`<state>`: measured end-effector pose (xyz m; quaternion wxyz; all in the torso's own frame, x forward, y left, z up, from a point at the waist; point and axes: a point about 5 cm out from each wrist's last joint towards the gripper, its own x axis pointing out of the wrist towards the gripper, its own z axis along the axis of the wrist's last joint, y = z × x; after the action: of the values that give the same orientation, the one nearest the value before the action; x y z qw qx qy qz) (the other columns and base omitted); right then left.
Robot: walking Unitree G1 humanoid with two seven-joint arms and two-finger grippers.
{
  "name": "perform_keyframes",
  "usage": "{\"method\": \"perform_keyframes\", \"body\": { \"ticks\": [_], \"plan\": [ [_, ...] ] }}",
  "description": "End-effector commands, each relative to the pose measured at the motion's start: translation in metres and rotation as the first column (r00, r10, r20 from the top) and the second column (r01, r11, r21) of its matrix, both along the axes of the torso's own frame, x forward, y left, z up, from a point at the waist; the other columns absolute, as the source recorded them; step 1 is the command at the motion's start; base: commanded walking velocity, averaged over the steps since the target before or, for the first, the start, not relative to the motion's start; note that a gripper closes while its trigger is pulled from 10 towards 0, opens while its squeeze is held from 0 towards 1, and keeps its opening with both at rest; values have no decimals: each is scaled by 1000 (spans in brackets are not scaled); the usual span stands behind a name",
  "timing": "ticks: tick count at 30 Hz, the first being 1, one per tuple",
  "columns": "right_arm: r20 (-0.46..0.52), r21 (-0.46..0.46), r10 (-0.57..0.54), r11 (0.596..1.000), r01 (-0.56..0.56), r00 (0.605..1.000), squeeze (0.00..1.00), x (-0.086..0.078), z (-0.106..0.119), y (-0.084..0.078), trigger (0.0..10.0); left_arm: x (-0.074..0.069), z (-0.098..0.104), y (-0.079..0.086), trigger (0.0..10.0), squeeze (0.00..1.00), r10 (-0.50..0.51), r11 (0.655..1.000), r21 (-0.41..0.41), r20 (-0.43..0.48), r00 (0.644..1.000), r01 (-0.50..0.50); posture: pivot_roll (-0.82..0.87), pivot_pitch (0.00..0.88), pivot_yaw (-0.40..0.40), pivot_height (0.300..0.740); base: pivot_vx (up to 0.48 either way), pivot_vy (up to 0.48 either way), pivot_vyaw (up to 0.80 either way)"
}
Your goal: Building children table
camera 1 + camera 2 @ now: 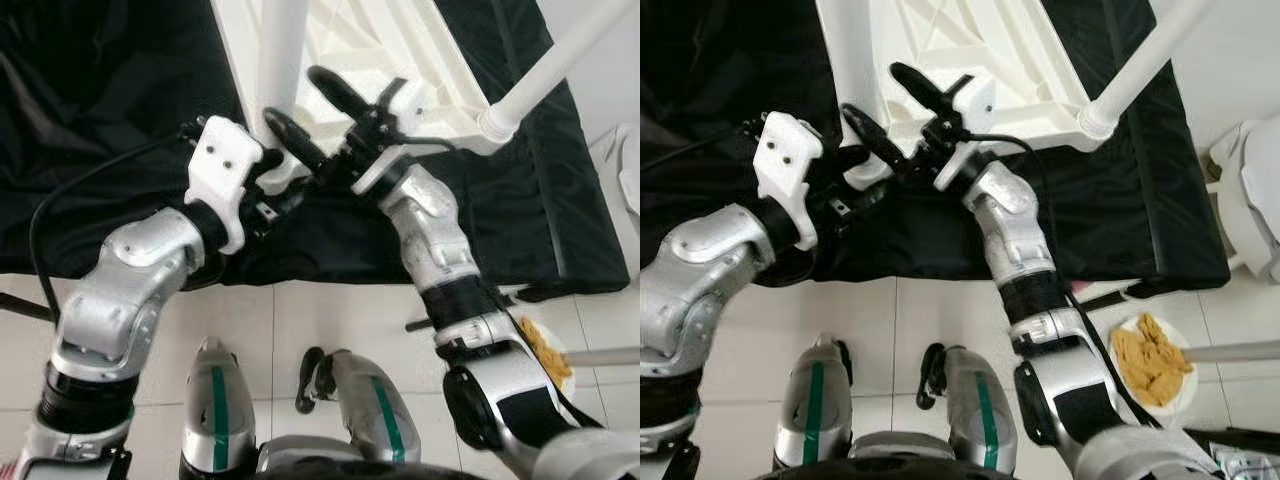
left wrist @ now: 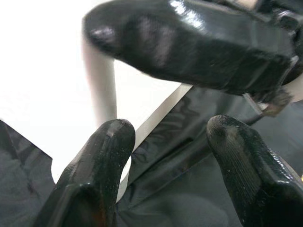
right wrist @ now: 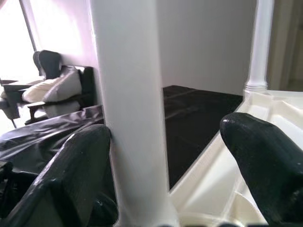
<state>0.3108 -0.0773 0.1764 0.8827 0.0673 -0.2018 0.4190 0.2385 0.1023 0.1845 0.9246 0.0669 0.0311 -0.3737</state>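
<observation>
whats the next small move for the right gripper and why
Probably move the right gripper away from the near table leg: its fingers sit open with the leg standing between them, already in its socket on the upturned white tabletop.

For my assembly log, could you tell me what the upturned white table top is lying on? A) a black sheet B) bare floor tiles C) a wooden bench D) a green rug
A: the upturned white table top lies on a black sheet spread over a raised table, with at least three white legs already standing up from it.
</observation>
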Motion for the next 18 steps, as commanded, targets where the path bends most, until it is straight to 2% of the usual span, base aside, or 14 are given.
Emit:
{"method": "perform_keyframes", "body": {
  "ticks": [1, 7, 13, 18],
  "plan": [
    [-25, 6, -65, 998, 65, 998, 0, 0, -3, -17, 10000, -3, -5, -5, 10000, 0, -14, 1000, 10, -13, 1000, 14, 173, 91, -153, 740, 0, 0, 0],
    [-40, -1, -119, 993, 119, 992, 0, -4, -4, -32, 10000, -9, -9, -10, 10000, 0, -89, 996, 23, -34, 995, 90, 169, 95, -147, 740, 0, 0, 0],
    [-41, 13, -168, 986, 168, 985, 0, -4, 0, -43, 10000, -11, -9, -14, 10000, 0, -107, 994, 6, -27, 994, 107, 167, 94, -148, 740, 0, 0, 0],
    [-60, 7, -253, 967, 254, 966, 0, -1, -2, -54, 10000, -9, -10, -19, 10000, 0, -110, 994, 9, -17, 994, 110, 159, 90, -145, 740, 0, 0, 0]
  ]
}}
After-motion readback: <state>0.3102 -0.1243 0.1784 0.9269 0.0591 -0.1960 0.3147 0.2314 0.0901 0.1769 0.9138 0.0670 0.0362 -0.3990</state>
